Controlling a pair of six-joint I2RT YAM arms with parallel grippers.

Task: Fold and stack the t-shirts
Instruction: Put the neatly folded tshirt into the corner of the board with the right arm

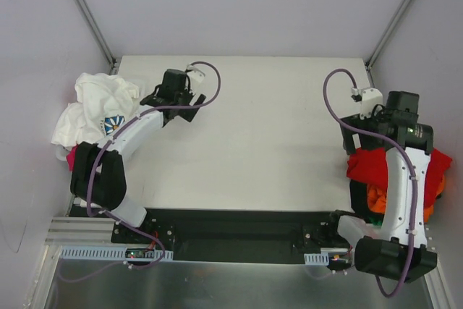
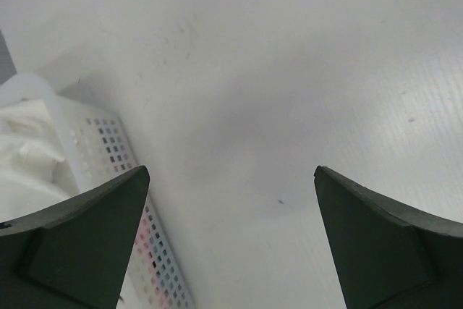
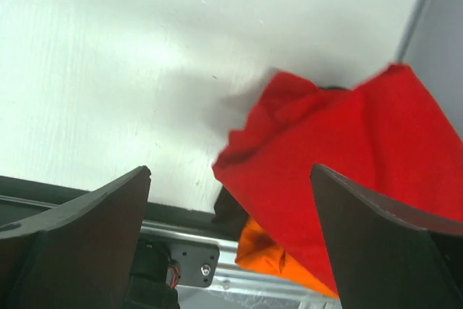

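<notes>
A white t-shirt with a blue square print (image 1: 98, 106) lies crumpled at the table's left edge, over a bit of pink-red cloth (image 1: 71, 157). In the left wrist view its white cloth (image 2: 25, 157) sits in a perforated white basket (image 2: 108, 142). A bright red t-shirt (image 1: 369, 164) tops a pile at the right edge, over orange cloth (image 1: 376, 197); both show in the right wrist view, red (image 3: 340, 150) and orange (image 3: 271, 247). My left gripper (image 1: 177, 108) (image 2: 230, 179) is open and empty over bare table. My right gripper (image 1: 352, 139) (image 3: 230, 175) is open and empty above the red shirt's edge.
The white table (image 1: 253, 142) is walled on three sides, with metal posts at the back corners (image 1: 108, 56). A black strip and an aluminium rail (image 1: 239, 240) run along the near edge, also seen in the right wrist view (image 3: 188, 258).
</notes>
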